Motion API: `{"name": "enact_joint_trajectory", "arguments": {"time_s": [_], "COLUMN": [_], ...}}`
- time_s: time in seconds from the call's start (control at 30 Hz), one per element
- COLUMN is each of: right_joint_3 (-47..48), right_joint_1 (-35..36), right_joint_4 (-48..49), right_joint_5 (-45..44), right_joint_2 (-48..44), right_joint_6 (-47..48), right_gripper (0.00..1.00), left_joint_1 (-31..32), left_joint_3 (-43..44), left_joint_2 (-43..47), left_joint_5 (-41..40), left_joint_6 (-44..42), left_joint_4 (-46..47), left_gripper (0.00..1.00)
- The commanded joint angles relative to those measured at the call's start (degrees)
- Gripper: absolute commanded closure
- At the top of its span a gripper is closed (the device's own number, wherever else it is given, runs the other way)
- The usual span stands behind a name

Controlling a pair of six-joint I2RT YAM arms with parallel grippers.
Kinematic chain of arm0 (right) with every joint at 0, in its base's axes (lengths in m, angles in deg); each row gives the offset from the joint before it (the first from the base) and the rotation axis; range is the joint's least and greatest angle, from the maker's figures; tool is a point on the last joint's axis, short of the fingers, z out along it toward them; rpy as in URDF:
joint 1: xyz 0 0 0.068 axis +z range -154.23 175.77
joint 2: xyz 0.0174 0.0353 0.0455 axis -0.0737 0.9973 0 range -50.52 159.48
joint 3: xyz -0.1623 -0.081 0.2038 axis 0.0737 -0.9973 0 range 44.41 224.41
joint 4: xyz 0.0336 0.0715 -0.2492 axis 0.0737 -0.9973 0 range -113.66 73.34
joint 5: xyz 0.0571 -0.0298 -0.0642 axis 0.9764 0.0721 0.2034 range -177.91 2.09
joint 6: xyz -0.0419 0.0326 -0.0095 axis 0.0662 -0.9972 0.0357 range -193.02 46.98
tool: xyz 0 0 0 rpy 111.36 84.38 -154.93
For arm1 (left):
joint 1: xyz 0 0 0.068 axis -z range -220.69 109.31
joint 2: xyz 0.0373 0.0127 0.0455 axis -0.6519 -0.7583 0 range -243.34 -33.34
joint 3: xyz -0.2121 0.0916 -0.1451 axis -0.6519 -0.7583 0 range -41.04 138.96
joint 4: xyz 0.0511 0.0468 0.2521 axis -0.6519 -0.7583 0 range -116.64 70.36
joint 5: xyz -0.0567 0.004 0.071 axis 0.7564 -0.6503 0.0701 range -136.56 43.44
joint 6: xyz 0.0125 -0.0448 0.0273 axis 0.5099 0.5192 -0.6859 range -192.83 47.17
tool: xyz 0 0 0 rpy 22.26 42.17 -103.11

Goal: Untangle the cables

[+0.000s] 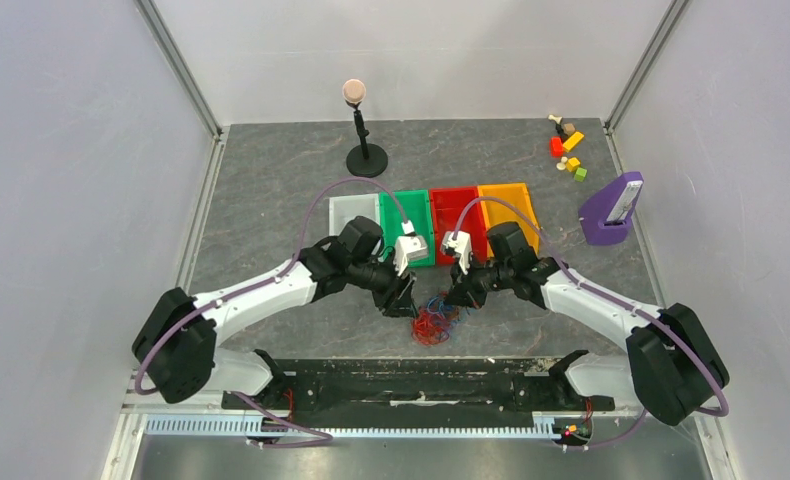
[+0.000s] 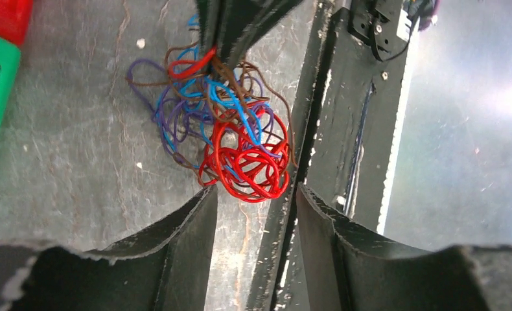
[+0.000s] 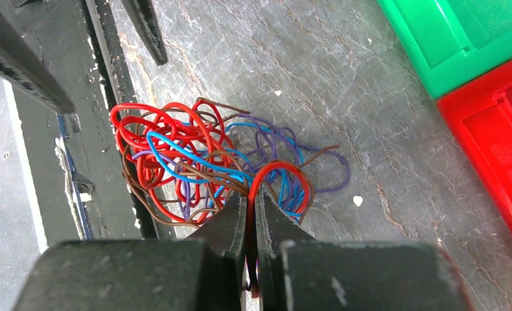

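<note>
Top external view first, Ana: what sort of desk and room is it?

Dark grey desk (image 1: pixel 271 190), Ben, veined like slate, boxed in by pale walls (image 1: pixel 71 150) with metal posts in the corners. A row of trays (image 1: pixel 419 205), white, green, red and orange, lies across the middle. Behind them is a black stand (image 1: pixel 364 150) with a pinkish ball on top. Small coloured blocks (image 1: pixel 568 145) are scattered in the far right corner, with a purple holder (image 1: pixel 606 215) near them. A black base plate (image 1: pixel 411 385) runs along the near edge.

And the cables?

The cables (image 1: pixel 437 320) lie in one loose tangle of red, blue, purple and brown on the bare desk. They are near the middle, just beyond the base plate and on the near side of the trays. Both arms lean in over the tangle, one from each side.

Left pincer?

The left pincer (image 2: pixel 256 191) has its jaws apart with nothing clamped. In its wrist view the red clump sits right at the mouth of the gap. Whether a finger touches it, I cannot tell.

Right pincer?

The right pincer (image 3: pixel 252 201) is closed tight on a red loop on the tray-ward side of the tangle, and the strand runs down between its fingers. The rest of the tangle spreads away from its tips toward the base plate.
</note>
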Motion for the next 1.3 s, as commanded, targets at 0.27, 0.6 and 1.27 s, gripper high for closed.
{"name": "enact_joint_trajectory", "arguments": {"time_s": [0.27, 0.6, 1.27], "right_joint_3": [-1.3, -0.8, 2.9], "right_joint_1": [0.2, 0.2, 0.1], "right_joint_4": [3.2, 4.3, -6.9], "right_joint_5": [0.0, 0.7, -19.8], "right_joint_2": [-0.2, 0.5, 12.5], "right_joint_6": [-2.3, -3.8, 3.4], "right_gripper": [1.0, 1.0, 1.0], "left_joint_1": [0.2, 0.6, 0.2], "left_joint_3": [-2.5, -3.0, 4.8], "left_joint_2": [-1.1, -3.3, 17.5], "left_joint_5": [-4.4, -4.4, 0.8], "left_joint_6": [23.5, 26.3, 18.5], "left_joint_4": [4.5, 6.6, -4.2], "left_gripper": [0.5, 0.54, 0.98]}}
